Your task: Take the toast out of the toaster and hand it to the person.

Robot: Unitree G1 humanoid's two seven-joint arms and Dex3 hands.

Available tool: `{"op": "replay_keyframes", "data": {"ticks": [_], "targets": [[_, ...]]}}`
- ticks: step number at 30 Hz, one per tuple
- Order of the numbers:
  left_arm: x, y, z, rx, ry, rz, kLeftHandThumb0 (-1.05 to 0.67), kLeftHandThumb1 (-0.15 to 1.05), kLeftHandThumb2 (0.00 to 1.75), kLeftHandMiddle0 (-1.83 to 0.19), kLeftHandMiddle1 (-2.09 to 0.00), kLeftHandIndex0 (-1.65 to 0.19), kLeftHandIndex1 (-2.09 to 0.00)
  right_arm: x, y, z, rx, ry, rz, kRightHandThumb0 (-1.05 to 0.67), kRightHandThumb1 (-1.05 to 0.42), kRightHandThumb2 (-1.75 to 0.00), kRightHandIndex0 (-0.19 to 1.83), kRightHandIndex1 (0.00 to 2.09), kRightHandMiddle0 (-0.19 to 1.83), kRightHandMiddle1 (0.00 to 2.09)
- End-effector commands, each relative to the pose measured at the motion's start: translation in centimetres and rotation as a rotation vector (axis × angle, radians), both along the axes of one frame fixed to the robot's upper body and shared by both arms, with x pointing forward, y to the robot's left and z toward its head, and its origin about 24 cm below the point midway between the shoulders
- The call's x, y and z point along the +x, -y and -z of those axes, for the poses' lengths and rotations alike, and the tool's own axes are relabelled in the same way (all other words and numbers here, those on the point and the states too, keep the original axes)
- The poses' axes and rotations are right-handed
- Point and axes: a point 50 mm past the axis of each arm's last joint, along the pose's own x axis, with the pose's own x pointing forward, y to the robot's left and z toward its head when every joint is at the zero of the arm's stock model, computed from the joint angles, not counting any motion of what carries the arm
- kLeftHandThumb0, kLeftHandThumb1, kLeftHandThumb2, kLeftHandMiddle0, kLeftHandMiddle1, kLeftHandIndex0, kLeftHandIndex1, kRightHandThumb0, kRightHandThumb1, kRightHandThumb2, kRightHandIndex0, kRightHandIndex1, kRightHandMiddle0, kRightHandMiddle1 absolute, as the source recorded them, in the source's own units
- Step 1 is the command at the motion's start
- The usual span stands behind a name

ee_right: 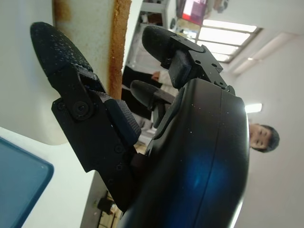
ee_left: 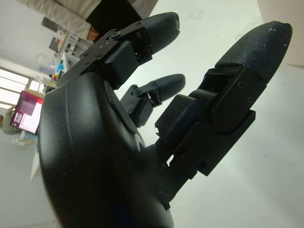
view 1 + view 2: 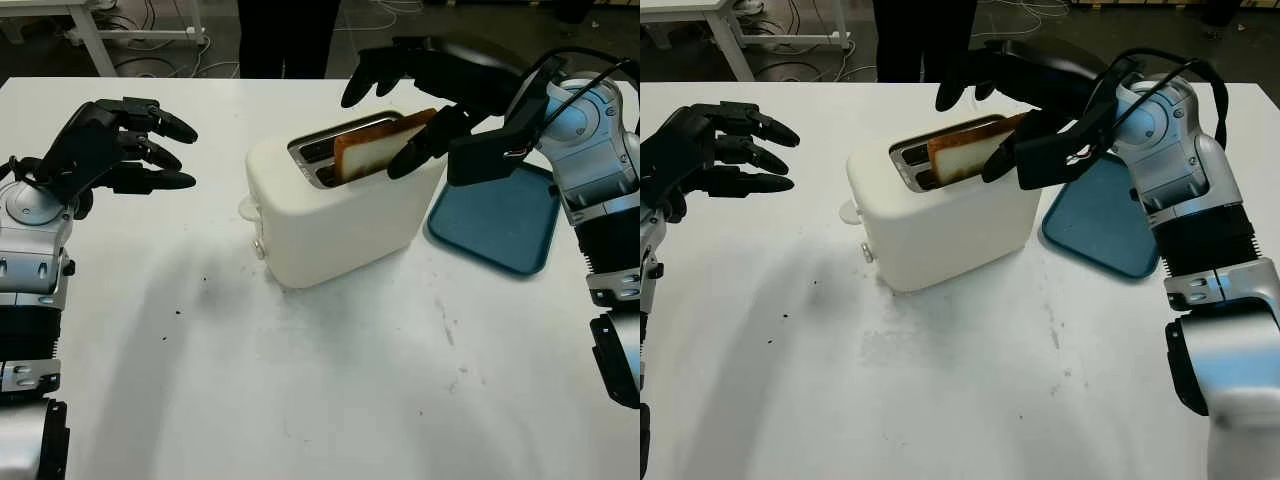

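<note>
Reaching in over the white toaster (image 3: 340,205), the right hand (image 3: 420,105) has one finger in front of the near face of the toast (image 3: 375,148) and the others past its far side, so it's bracketing the slice, but can't tell if it's actually gripping. Toast is tilted, sticking up out of the slot, mid-desk (image 3: 300,380). Left hand (image 3: 115,150) hovers released toward the desk's left edge, blue tray (image 3: 500,225) right of the toaster, person (image 3: 285,35) at the far edge.

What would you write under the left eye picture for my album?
Robot's right hand reaches around the toast sticking out of a white toaster, left hand open nearby.
</note>
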Motion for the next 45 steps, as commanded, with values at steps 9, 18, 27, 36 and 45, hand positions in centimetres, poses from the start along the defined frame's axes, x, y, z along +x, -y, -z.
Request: {"op": "replay_keyframes", "data": {"ticks": [9, 18, 27, 36, 45], "targets": [[0.0, 0.0, 0.2, 0.007, -0.006, 0.001, -1.05, 0.54, 0.0, -0.77, -0.85, -0.8, -0.68, -0.1, 0.2, 1.2, -0.011, 0.003, 0.021, -0.53, -0.68, -0.01, 0.48, 0.93, 0.62, 0.53], [0.0, 0.0, 0.2, 0.0, -0.004, -0.001, -1.05, 0.53, 0.0, -0.77, -0.85, -0.8, -0.67, 0.1, 0.3, 1.4, 0.078, -0.048, 0.001, -0.47, -0.75, -0.02, 0.67, 0.89, 0.75, 0.42], [0.0, 0.0, 0.2, 0.005, 0.001, -0.003, -1.05, 0.53, 0.0, -0.77, -0.86, -0.81, -0.68, 0.0, 0.2, 2.2, 0.023, -0.047, -0.022, -0.4, -0.82, -0.03, 1.06, 0.91, 1.06, 0.46], [-0.1, 0.0, 0.2, 0.009, 0.003, -0.007, -1.05, 0.53, 0.0, -0.77, -0.86, -0.8, -0.68, -0.5, 0.0, 2.1, -0.031, 0.137, -0.015, -0.66, -0.92, -0.2, 1.2, 1.7, 1.12, 1.38], [-0.1, 0.0, 0.2, 0.006, 0.007, -0.007, -1.05, 0.54, 0.0, -0.77, -0.87, -0.8, -0.69, -0.6, 0.1, 1.4, 0.024, 0.295, -0.043, -0.49, -0.92, -0.2, 1.19, 1.75, 0.96, 1.65]]}}
